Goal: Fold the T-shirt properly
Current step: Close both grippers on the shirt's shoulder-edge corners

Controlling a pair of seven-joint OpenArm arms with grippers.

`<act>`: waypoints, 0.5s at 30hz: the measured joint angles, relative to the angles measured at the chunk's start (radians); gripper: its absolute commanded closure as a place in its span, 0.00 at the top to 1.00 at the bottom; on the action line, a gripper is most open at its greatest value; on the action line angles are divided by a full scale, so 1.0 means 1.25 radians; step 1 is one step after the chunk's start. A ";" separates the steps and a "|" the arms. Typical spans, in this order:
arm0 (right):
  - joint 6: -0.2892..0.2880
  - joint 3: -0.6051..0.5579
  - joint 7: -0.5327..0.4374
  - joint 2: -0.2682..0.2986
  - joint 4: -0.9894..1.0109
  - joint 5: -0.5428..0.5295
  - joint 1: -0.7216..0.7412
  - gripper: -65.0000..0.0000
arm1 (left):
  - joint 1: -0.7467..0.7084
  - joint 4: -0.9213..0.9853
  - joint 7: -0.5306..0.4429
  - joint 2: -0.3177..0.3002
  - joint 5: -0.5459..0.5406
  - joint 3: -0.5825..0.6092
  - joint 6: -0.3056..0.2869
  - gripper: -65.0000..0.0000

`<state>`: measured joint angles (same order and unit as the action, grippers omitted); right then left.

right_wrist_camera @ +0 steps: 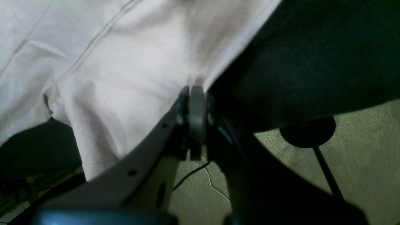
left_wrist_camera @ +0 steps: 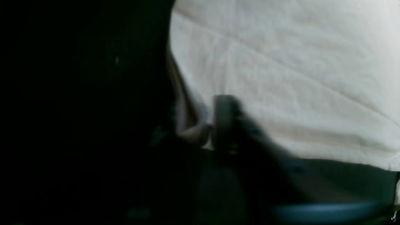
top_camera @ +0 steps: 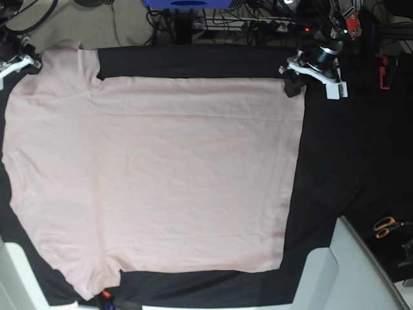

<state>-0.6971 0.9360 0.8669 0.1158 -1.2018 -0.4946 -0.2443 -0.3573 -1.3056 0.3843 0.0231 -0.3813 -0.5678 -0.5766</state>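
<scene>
From the left wrist camera, the T-shirt (left_wrist_camera: pixel 281 78) fills the frame from twelve round to four o'clock, pale and lightly creased, with the black cloth (left_wrist_camera: pixel 84 109) dark across the nine o'clock half. The left gripper (left_wrist_camera: pixel 215 128) sits blurred at centre on the shirt's corner; a fold of fabric appears bunched at the fingertips, but the blur keeps me from saying whether the claw is pinched on it.

The right wrist camera is far sharper. The right gripper (right_wrist_camera: pixel 197 112) has its fingers pressed together with no gap, clamped on the T-shirt's (right_wrist_camera: pixel 125 72) edge, fabric puckering toward the pinch. A sleeve hem hangs toward seven o'clock. The black cloth (right_wrist_camera: pixel 297 62) lies toward two o'clock, and beyond its edge this view shows the olive floor (right_wrist_camera: pixel 368 162) and loose wires (right_wrist_camera: pixel 203 172) at six o'clock.

The base view gives the whole layout neither wrist offers: the T-shirt (top_camera: pixel 155 174) is spread flat over the black cloth (top_camera: pixel 335 168), covering most of it. The left gripper (top_camera: pixel 293 82) meets the shirt's corner at one o'clock; the right gripper (top_camera: pixel 29 57) touches the sleeve at ten o'clock. Orange-handled scissors (top_camera: pixel 387 227) lie at four o'clock, well apart from the shirt.
</scene>
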 measured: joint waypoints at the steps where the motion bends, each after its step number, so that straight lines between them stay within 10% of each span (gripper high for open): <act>1: 0.000 0.000 0.000 0.000 0.000 0.000 0.000 0.01 | 0.003 0.001 0.002 0.000 0.003 0.000 0.000 0.00; 15: 0.006 -0.074 0.017 0.003 -0.033 0.019 0.020 0.00 | 0.001 -0.095 0.131 0.007 0.029 0.004 0.009 0.00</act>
<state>-0.6891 0.8436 0.8886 0.1200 -1.2427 -0.4713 -0.2195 -0.3561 -1.4239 0.5484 0.0319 -0.3454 -0.5625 -0.5648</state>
